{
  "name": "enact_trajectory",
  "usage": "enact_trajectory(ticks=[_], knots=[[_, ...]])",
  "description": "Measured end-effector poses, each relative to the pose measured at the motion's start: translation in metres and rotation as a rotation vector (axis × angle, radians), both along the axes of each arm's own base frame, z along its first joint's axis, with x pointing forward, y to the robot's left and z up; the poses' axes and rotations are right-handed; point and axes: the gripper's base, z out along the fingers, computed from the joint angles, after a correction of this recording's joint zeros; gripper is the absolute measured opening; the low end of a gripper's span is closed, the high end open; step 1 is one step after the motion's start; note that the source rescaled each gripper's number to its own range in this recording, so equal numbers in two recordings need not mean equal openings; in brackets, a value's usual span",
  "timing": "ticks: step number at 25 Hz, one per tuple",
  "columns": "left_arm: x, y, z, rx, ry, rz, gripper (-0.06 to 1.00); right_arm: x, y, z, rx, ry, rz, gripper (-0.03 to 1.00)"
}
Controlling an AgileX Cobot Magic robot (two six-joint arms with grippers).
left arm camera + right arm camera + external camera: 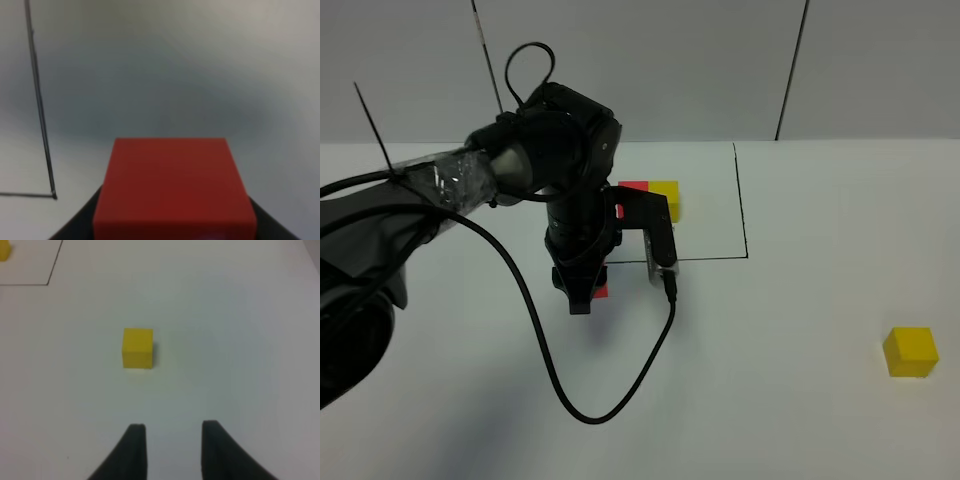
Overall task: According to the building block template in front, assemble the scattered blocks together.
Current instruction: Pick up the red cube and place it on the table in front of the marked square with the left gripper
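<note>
The template, a red block (633, 187) joined to a yellow block (666, 197), sits inside a black-outlined area (742, 200) at the back. My left gripper (586, 296) points down and is shut on a loose red block (602, 291), low over the table just in front of the outline's front line. In the left wrist view the red block (172, 187) fills the space between the dark fingers (80, 225). A loose yellow block (910, 351) lies at the right front. My right gripper (172, 440) is open and empty, short of that yellow block (137, 347).
The left arm's black cable (610, 400) loops over the table in front of the gripper. The outline's corner shows in the left wrist view (52, 195) and in the right wrist view (49, 284). A grey wall stands behind the white table.
</note>
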Motion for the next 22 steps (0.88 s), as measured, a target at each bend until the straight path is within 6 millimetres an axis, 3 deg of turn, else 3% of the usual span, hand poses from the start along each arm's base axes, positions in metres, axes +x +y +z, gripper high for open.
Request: enact_trajectory(ticks=[6, 12, 22], knots=[[0.002, -0.019, -0.02, 0.003, 0.008, -0.074, 0.0, 0.0, 0.0, 0.0, 0.0, 0.0, 0.0, 0.0], [-0.001, -0.025, -0.042, 0.01, 0.053, -0.105, 0.0, 0.0, 0.0, 0.0, 0.0, 0.0, 0.0, 0.0], [-0.003, -0.029, -0.047, -0.021, 0.079, -0.117, 0.0, 0.0, 0.0, 0.0, 0.0, 0.0, 0.0, 0.0]])
